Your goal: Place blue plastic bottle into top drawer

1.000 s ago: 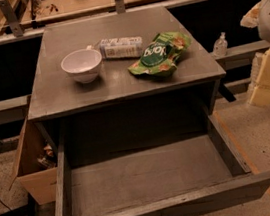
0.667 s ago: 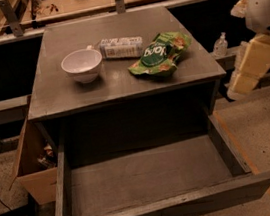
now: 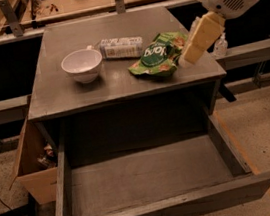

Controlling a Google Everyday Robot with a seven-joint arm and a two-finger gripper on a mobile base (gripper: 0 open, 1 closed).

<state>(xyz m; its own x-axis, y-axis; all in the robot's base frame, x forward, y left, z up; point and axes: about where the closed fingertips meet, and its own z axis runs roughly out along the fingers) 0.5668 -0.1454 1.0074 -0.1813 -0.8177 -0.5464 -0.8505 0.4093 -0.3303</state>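
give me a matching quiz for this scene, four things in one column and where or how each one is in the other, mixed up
1 bottle
2 bowl
3 drawer
4 claw

a pulled open under the table
b upright, on the left part of the table
c lying on its side near the middle of the table
d above the table's right edge, beside the green bag

Pairs: 1-c, 2-b, 3-a, 4-d
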